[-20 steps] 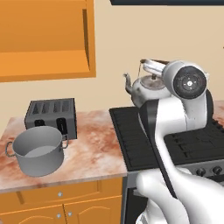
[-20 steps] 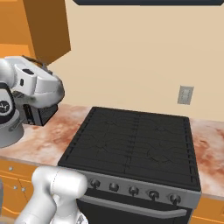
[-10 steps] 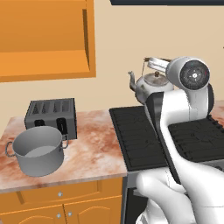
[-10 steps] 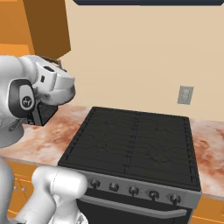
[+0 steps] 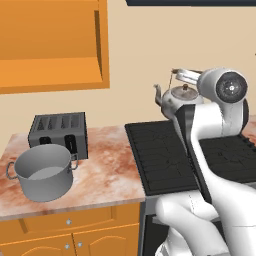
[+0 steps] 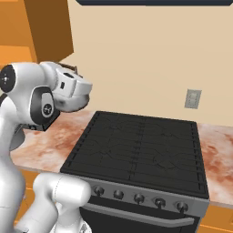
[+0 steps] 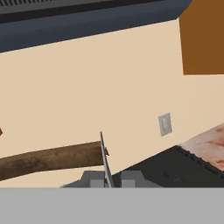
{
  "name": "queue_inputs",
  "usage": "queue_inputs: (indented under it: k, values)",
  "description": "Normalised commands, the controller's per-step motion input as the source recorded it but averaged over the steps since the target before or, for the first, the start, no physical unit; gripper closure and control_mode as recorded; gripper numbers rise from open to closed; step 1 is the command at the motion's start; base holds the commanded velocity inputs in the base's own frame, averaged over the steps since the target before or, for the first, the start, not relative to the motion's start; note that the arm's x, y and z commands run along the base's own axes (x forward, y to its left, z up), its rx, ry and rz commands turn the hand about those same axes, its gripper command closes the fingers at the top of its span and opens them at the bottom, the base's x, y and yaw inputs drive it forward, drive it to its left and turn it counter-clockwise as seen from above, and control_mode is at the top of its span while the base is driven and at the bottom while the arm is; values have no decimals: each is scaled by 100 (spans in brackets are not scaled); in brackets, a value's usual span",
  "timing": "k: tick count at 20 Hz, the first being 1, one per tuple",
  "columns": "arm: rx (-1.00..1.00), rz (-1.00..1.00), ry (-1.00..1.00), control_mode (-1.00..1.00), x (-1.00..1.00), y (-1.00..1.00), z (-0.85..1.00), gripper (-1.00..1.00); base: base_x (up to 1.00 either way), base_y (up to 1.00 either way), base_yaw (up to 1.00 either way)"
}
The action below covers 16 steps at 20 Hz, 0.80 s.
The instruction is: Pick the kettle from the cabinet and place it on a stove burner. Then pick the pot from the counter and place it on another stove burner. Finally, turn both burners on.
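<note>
The small silver kettle [image 5: 176, 100] hangs in the air over the back left of the black stove [image 5: 162, 157]. My gripper [image 5: 186, 77] is shut on its arched handle from the side. In the hand view the thin handle wire [image 7: 104, 155] runs up between my fingertips [image 7: 97, 179], with the brown grip [image 7: 48, 159] stretching left. The grey pot [image 5: 44, 172] stands without a lid on the counter [image 5: 107, 175], left of the stove. Up at the left is the orange cabinet [image 5: 50, 45], open at the front.
A dark toaster [image 5: 59, 134] stands behind the pot against the wall. Along the stove's front edge runs a row of knobs [image 6: 139, 198]. There is a wall outlet [image 6: 193, 98] behind the stove's right side, and more counter [image 6: 219, 152] to the right.
The arm has swung the kettle to the right, away from the cabinet side and over the stove. Pot and toaster have stayed put.
</note>
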Motion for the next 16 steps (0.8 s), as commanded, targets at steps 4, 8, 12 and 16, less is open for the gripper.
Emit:
queue_inputs:
  k: [4,8,12,16]
  values:
    - [0,0,0,-100,15,-19,-20,100,0,0,0]
    - [0,0,2,-100,25,-14,-23,100,0,0,0]
    - [0,0,5,-100,31,-12,-25,100,0,0,0]
    - [0,0,6,-100,33,-9,-31,100,0,0,0]
